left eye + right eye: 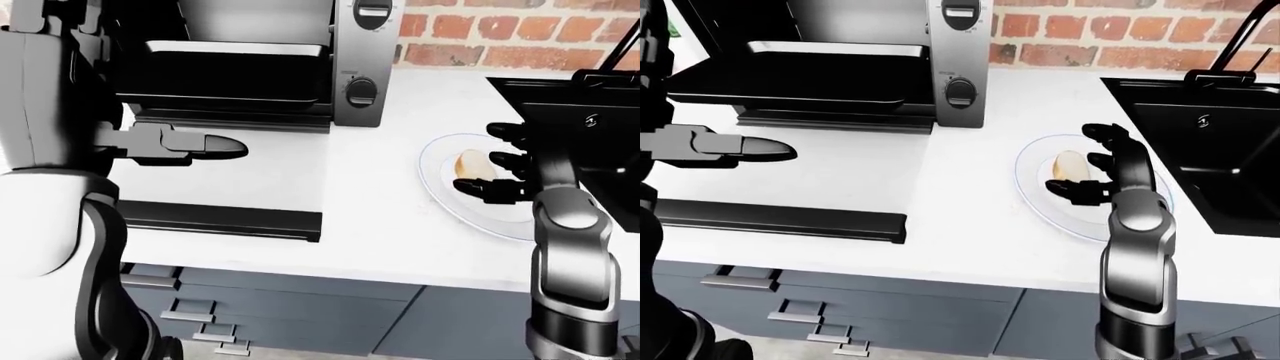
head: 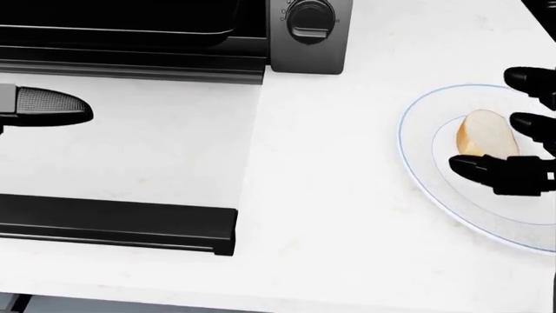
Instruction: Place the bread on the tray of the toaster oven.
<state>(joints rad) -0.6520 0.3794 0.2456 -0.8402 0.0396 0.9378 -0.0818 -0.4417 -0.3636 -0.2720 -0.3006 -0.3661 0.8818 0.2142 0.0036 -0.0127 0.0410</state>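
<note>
A half-round slice of bread (image 2: 478, 130) lies on a white plate (image 2: 435, 189) at the right of the head view. My right hand (image 2: 495, 140) is over the plate and open. Its thumb (image 2: 482, 171) sits just below the bread and two fingers (image 2: 532, 122) stand at the bread's right. The toaster oven (image 1: 300, 82) stands at the upper left with its door (image 2: 117, 225) folded down flat on the counter. Its tray (image 1: 235, 49) shows inside. My left hand (image 2: 57, 105) hovers flat and open above the lowered door, holding nothing.
The oven's knobs (image 1: 362, 90) are on its right panel. A black sink (image 1: 1200, 127) with a faucet lies right of the plate. A brick wall runs behind the white counter (image 2: 330, 195), and grey drawers (image 1: 230, 315) sit below its edge.
</note>
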